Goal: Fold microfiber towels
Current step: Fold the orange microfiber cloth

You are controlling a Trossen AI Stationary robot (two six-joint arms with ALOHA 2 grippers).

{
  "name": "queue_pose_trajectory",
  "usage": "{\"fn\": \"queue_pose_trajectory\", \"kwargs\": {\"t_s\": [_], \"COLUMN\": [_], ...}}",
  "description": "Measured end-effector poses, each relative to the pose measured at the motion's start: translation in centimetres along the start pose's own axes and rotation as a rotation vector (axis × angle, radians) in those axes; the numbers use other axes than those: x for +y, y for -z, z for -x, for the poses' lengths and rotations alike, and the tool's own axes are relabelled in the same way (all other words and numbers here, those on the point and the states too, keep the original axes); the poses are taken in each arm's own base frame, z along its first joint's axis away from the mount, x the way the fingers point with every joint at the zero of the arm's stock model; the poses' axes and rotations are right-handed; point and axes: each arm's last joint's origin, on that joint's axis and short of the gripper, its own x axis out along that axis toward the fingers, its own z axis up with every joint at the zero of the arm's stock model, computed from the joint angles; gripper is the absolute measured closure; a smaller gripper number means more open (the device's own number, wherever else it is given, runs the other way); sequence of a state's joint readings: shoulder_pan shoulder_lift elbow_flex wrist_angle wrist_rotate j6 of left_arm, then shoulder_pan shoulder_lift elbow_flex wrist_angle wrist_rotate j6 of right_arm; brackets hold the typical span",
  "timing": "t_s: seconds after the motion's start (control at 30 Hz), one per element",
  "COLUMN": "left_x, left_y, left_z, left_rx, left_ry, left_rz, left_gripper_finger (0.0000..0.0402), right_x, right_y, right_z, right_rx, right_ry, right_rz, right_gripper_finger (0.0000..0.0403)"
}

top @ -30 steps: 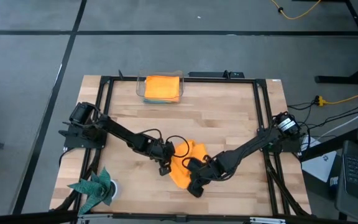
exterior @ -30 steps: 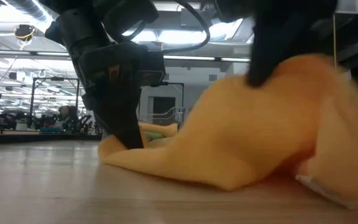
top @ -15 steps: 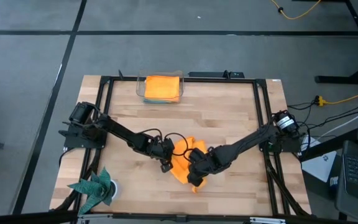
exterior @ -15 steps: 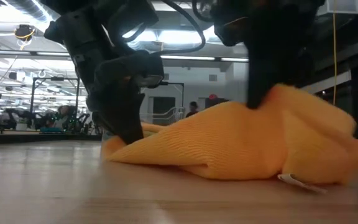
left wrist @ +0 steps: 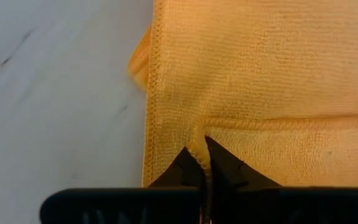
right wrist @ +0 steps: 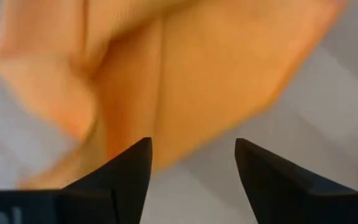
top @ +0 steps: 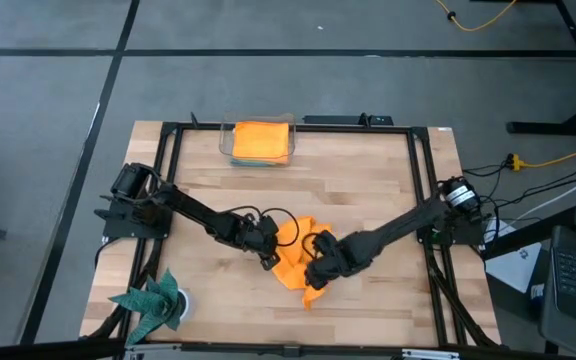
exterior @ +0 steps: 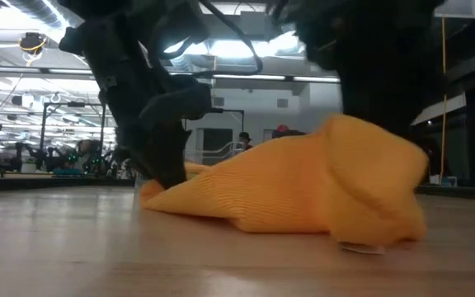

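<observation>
Landmark: the orange towel [top: 293, 262], lying rumpled on the wooden tabletop [top: 368, 190] near its front middle.

Far to the towel's left, at the tabletop's front left corner, sits a dark teal spiky-leaved plant in a white pot, well apart from everything else.

Left gripper [top: 268, 258] is at the towel's left edge, closed tight on a pinch of the stitched hem; the left wrist view shows the hem [left wrist: 199, 146] running in between the two dark fingers [left wrist: 180, 169].

The towel is folded over on itself in a loose mound; in the low view its raised right side blocks the room behind.

Right gripper [right wrist: 192, 163] is over the towel's right side, jaws spread wide with nothing between them; cloth lies just beyond the fingertips.

Behind the towel, at the tabletop's back edge, a second orange towel [top: 262, 140] lies folded flat on a stack.
</observation>
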State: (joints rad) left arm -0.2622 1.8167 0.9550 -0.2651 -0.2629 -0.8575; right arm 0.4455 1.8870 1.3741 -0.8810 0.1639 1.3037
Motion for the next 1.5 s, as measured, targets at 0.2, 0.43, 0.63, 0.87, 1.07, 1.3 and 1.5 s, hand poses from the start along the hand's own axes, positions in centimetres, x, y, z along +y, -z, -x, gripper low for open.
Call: {"fn": "queue_pose_trajectory", "kwargs": {"t_s": [0.2, 0.43, 0.63, 0.87, 1.07, 1.3, 1.5], "left_x": [0.5, -1.3, -2.0, -2.2, -2.2, -2.2, -2.1], "left_y": [0.9, 1.5, 2.1, 2.5, 2.5, 2.4, 2.3], "left_z": [0.3, 0.5, 0.7, 0.8, 0.8, 0.8, 0.7], "left_rx": [0.06, 0.021, 0.017, 0.022, 0.021, 0.019, 0.013], "left_ry": [-0.075, 0.045, 0.07, 0.07, 0.07, 0.074, 0.072], "left_rz": [0.046, 0.13, 0.119, 0.098, 0.098, 0.1, 0.104], "left_gripper_finger": [0.0401, 0.0401, 0.0401, 0.0402, 0.0402, 0.0402, 0.0401], "right_x": [2.1, 5.9, 6.4, 5.9, 5.1, 5.3, 5.3], "right_y": [5.7, 10.6, 11.3, 11.2, 10.5, 10.3, 9.5], "right_z": [2.3, -1.6, -4.8, -4.3, -2.4, -2.9, -3.1], "right_rx": [0.014, -0.106, -0.087, -0.08, -0.08, -0.119, -0.184], "right_ry": [-0.175, -0.387, -0.337, -0.3, -0.265, -0.269, -0.268], "right_rz": [-0.073, 0.059, -0.004, -0.023, -0.018, -0.01, -0.027], "right_gripper_finger": [0.0192, 0.0195, 0.0195, 0.0195, 0.0195, 0.0195, 0.0195]}}
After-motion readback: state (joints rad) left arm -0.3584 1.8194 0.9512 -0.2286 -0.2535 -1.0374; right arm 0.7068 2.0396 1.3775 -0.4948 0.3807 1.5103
